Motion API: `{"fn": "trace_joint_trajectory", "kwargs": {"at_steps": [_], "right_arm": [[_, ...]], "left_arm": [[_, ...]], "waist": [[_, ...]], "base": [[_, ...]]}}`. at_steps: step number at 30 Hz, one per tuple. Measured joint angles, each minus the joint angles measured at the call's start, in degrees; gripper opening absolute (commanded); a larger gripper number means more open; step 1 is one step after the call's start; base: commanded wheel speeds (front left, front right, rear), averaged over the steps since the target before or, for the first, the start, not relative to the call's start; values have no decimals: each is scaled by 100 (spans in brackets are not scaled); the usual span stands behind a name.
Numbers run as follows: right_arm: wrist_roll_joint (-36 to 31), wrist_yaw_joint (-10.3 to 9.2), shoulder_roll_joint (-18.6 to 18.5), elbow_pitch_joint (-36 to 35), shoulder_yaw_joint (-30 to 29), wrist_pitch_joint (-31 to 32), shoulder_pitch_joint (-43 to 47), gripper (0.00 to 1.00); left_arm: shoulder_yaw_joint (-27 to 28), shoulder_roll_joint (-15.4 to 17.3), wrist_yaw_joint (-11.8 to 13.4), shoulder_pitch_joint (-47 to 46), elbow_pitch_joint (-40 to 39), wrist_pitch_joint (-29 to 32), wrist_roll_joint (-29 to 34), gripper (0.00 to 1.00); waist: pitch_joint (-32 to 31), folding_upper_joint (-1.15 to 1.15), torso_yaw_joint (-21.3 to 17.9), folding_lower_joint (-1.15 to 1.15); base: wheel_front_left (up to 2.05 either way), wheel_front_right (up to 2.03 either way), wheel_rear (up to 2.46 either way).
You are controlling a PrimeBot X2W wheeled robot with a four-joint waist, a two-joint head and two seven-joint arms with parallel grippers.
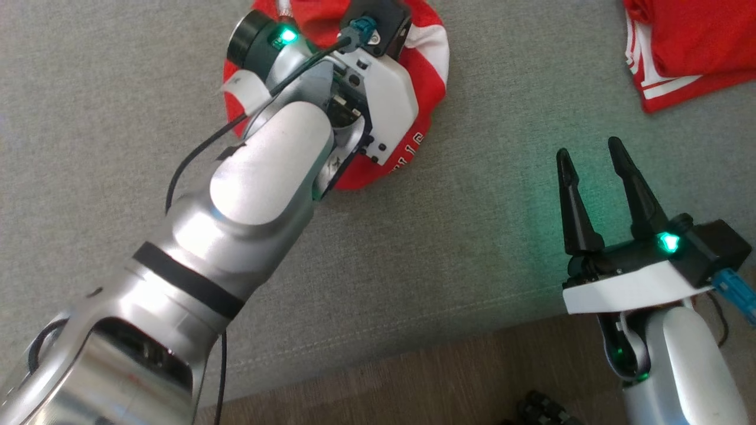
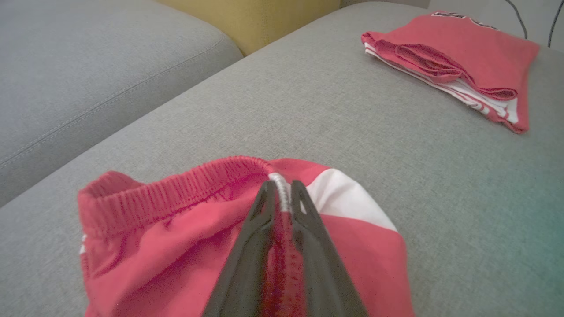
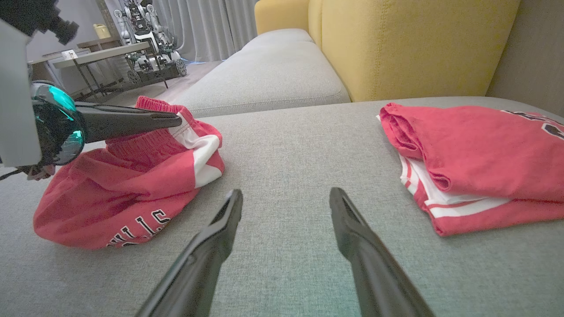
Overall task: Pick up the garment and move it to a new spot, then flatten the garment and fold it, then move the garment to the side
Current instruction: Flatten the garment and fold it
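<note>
**Shorts (image 3: 114,207) pinched at the waistband, ready to lift**

Well to the left of the folded shirt (image 3: 476,149), the shorts lie in a crumpled red heap on the grey cushion (image 1: 472,236). The left gripper (image 2: 280,189) reaches down onto them from above. Its two fingers are drawn together on the white side seam (image 2: 282,193), just where it meets the elastic waistband (image 2: 176,193), and a thin ridge of cloth stands up between the tips.

The step in hand looks like the first pick-up. The pinch sits right at the fingertips and takes in little cloth, so a slow, straight rise is the safest way to keep it from slipping. Lifting until the lowest fold hangs free of the cushion should stop the heap from dragging. The bare stretch of cushion on the near side of the folded shirt looks like the best new spot. The carry should stop well short of the shirt, so there is room to spread the legs flat.

Between the shorts and the folded shirt, nearer the cushion's front edge, the right gripper (image 1: 587,147) hovers with its fingers spread and nothing in them. Once the cloth hangs, it could take the far side of the waistband to pull it straight.

The folded shirt is best left alone.
</note>
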Motion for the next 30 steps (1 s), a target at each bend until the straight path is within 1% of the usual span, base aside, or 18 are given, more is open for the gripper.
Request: {"fn": "trace_joint_trajectory", "kwargs": {"at_steps": [1, 2, 9, 12, 17, 20, 22, 27, 30], "right_arm": [[2, 0, 0, 4, 0, 1, 0, 100], [2, 0, 0, 7, 3, 0, 0, 100], [32, 0, 0, 18, 27, 0, -1, 100], [69, 0, 0, 11, 53, 0, -1, 100], [112, 0, 0, 3, 70, 0, 10, 100], [112, 0, 0, 4, 66, 0, 45, 100], [111, 0, 0, 0, 36, 0, 66, 100], [110, 0, -1, -22, -136, 0, 358, 100], [111, 0, 0, -31, -126, 0, 515, 100]], "left_arm": [[-47, 0, 0, -5, 16, 24, -30, 10], [-109, 1, 0, -9, 37, 31, -48, 0], [-291, 9, 5, -105, 229, 132, -164, 0], [-301, 5, 33, -166, 216, -83, -189, 0], [-240, 5, 41, -280, -64, -446, -603, 0], [-33, 8, -54, -379, -456, -680, -1006, 0], [192, -1, -58, -495, -780, -813, -1349, 0], [929, 0, 29, -711, -1671, -958, -1948, 0], [1385, 191, 120, -455, -2383, -743, -2554, 0]], "waist": [[-7, 0, -9, 0], [-13, 0, -19, 0], [-81, 0, -96, 0], [-150, 0, -131, 0], [-374, 0, -162, 0], [-578, 0, -165, 0], [-737, 0, -155, 0], [-1138, 0, -27, -1], [-1328, 0, 112, -1]], "base": [[0, 0, 0], [0, 0, 0], [0, 0, 0], [0, 0, 0], [0, 0, 0], [0, 0, 0], [0, 0, 0], [0, 0, 0], [0, 0, 0]]}}
